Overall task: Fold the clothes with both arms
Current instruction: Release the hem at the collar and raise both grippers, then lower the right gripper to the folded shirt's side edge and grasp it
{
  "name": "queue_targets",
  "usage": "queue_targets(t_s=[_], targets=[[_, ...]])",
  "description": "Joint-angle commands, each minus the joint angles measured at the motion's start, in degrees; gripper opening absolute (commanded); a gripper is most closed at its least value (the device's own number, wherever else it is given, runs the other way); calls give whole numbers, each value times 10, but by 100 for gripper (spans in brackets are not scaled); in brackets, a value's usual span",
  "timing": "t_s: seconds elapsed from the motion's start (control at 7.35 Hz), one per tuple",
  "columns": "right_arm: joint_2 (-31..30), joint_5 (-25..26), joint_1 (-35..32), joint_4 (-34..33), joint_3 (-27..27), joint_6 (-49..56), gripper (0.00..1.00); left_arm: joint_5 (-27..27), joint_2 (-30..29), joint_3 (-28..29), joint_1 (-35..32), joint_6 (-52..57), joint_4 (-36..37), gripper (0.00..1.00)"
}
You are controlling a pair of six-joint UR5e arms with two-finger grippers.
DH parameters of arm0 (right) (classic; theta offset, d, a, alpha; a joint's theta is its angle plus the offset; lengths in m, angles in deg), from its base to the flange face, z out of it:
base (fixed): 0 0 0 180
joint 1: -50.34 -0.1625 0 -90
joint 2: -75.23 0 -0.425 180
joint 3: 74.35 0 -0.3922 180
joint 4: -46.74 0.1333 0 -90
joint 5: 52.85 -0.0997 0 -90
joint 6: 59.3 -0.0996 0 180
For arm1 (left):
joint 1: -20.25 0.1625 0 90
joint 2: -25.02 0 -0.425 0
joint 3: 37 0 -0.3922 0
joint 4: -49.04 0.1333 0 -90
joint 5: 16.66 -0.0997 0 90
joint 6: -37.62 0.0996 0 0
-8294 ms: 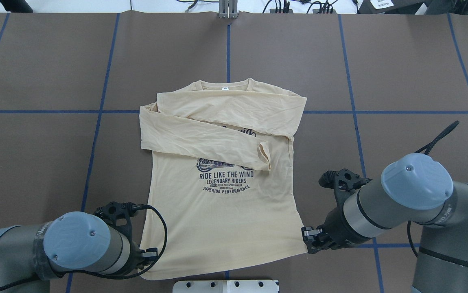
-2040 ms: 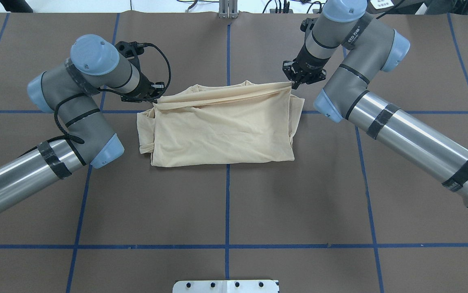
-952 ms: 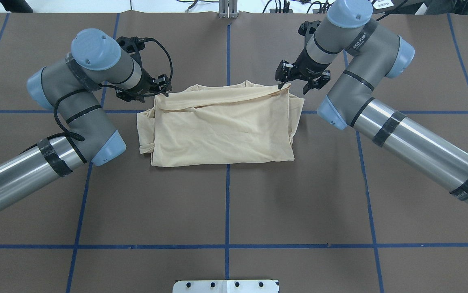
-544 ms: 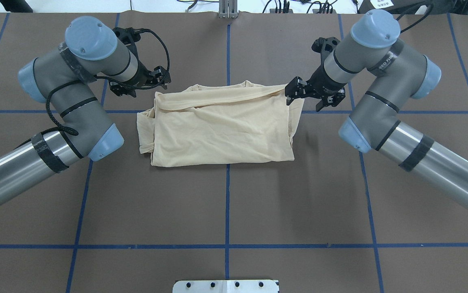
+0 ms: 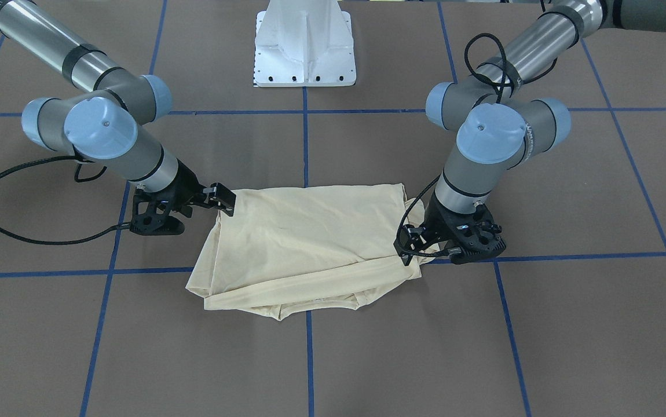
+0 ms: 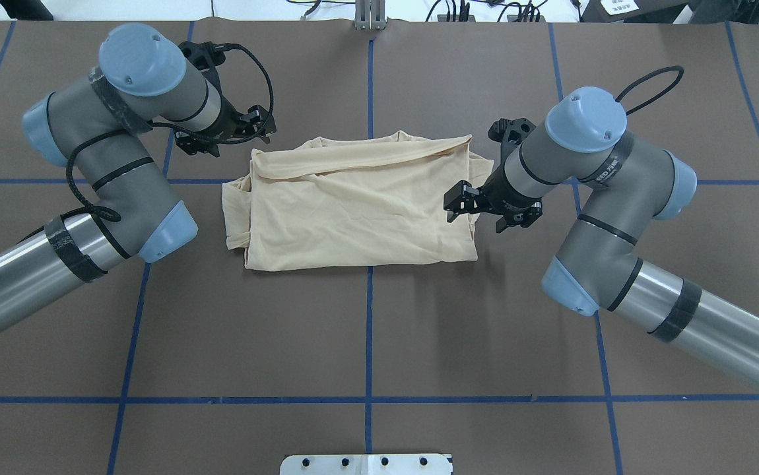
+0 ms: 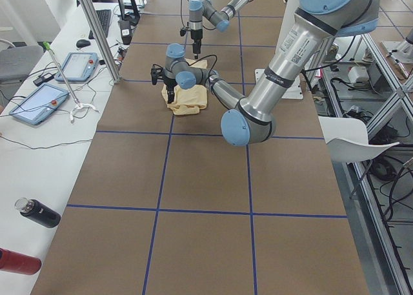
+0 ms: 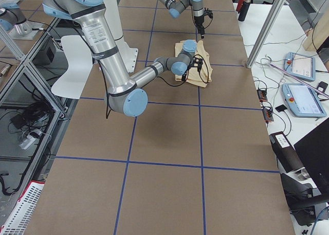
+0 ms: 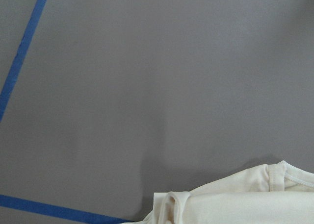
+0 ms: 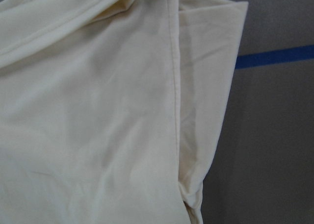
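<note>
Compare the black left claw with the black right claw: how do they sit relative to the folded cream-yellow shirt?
The black left claw hangs over bare brown table, just off the far left corner of the folded cream-yellow shirt; the black right claw is above the shirt's right edge, nearer the robot. The left wrist view shows mostly table, the right wrist view mostly fabric. Both are open and hold nothing.

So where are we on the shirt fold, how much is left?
Done: the shirt lies folded in half, hem up at the collar, print hidden. In hand: nothing. The left gripper is open beside the far corner, and the right gripper is open over the shirt's edge on its side. Left: probably a crosswise fold, since the shirt is a wide rectangle with cloth sticking out on the left arm's side.
</note>
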State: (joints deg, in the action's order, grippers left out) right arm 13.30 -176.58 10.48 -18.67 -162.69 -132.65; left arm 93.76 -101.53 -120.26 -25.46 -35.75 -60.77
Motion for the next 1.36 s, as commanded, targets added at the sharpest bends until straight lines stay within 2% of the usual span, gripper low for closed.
queue_targets(t_s=[0.0, 0.41, 1.09, 1.22], targets=[[-1, 8, 18, -9, 0, -4, 99, -1, 1, -10, -1, -2, 0, 99], [2, 8, 29, -17, 4, -4, 93, -2, 5, -28, -1, -2, 3, 99], [3, 8, 30, -17, -2, -4, 93, -1, 19, -26, 0, 4, 2, 99], [3, 8, 30, -21, -2, -4, 89, -1, 23, -25, 0, 4, 2, 99]])
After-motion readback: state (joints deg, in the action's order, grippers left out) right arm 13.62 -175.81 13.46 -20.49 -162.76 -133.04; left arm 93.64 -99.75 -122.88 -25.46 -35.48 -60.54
